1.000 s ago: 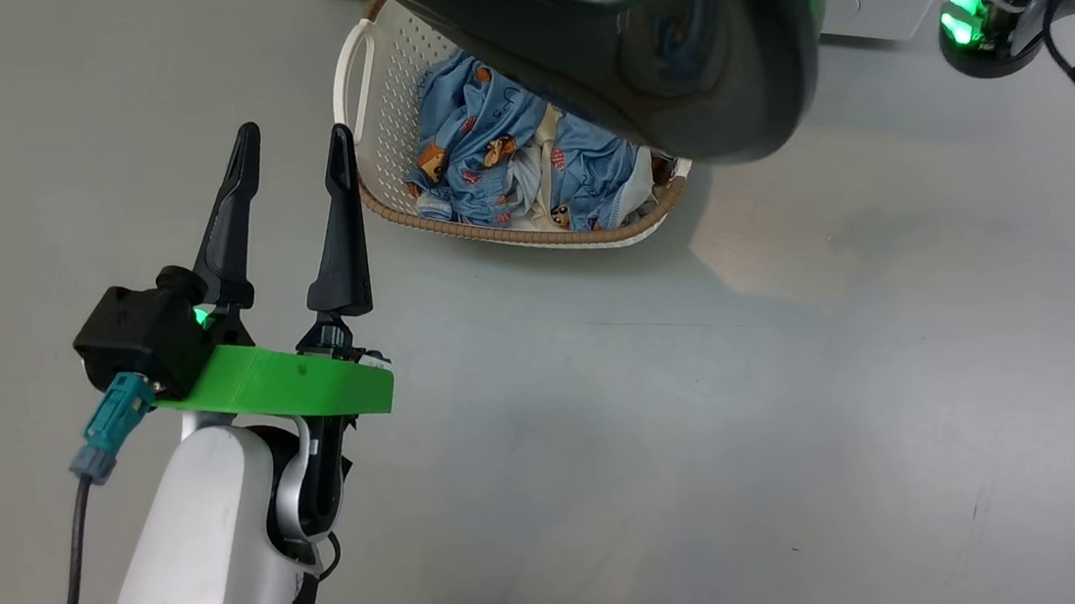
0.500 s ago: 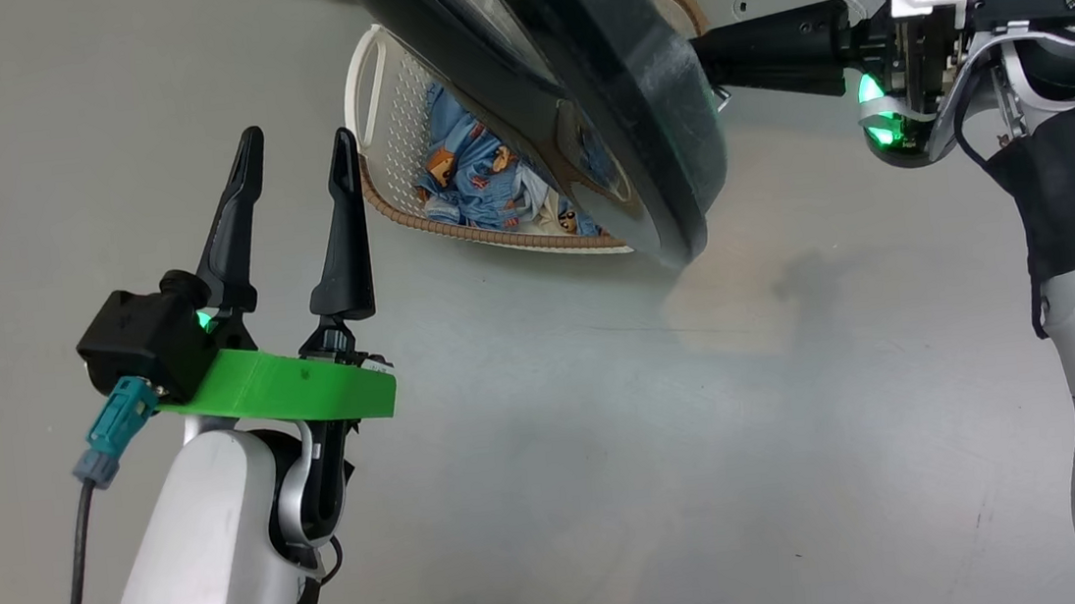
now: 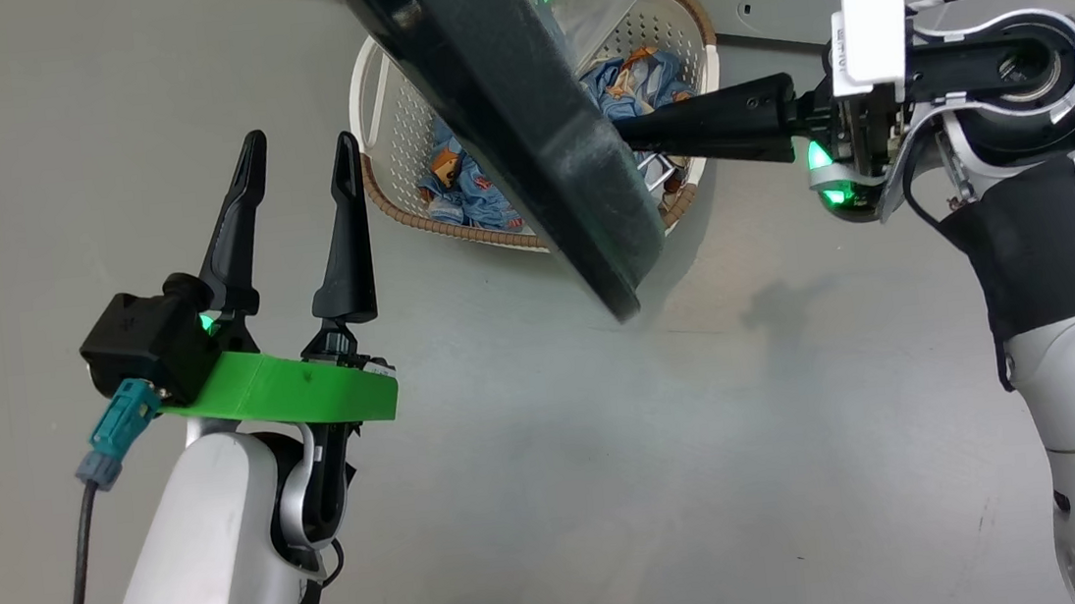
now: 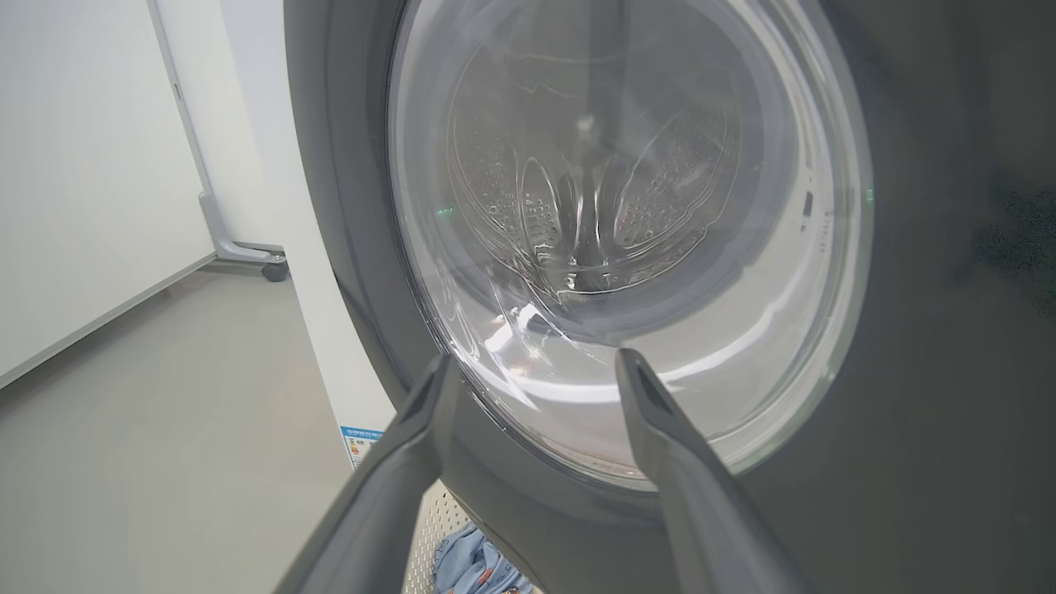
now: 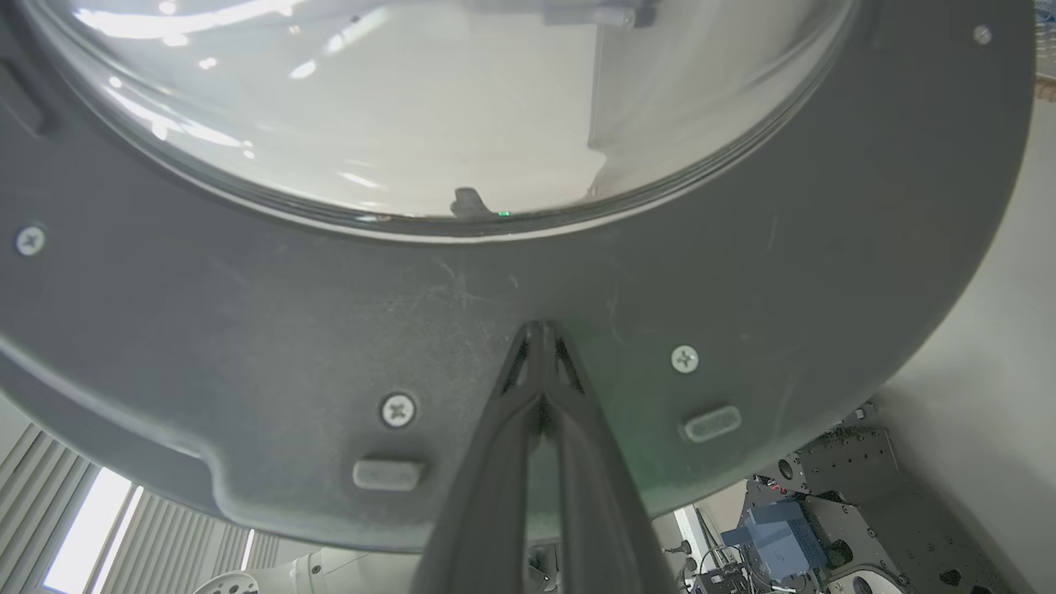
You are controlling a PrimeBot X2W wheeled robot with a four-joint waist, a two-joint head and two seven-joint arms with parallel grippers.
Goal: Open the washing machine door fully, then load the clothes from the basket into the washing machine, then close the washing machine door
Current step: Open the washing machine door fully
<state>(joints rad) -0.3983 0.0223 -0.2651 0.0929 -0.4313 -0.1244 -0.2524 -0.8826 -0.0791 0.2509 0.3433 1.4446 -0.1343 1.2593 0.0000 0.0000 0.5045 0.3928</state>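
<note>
The washing machine door (image 3: 522, 136) has swung from lying broad across the head view to standing nearly edge-on above the basket (image 3: 401, 118) — the right gripper (image 3: 630, 130), fingers clenched together on nothing, presses its tips against the door's inner ring. The left gripper (image 3: 298, 140) hangs released, jaws spread, beside the basket. The clothes (image 3: 472, 190) lie in the basket on the floor. The door looks short of fully open, so loading waits.
</note>
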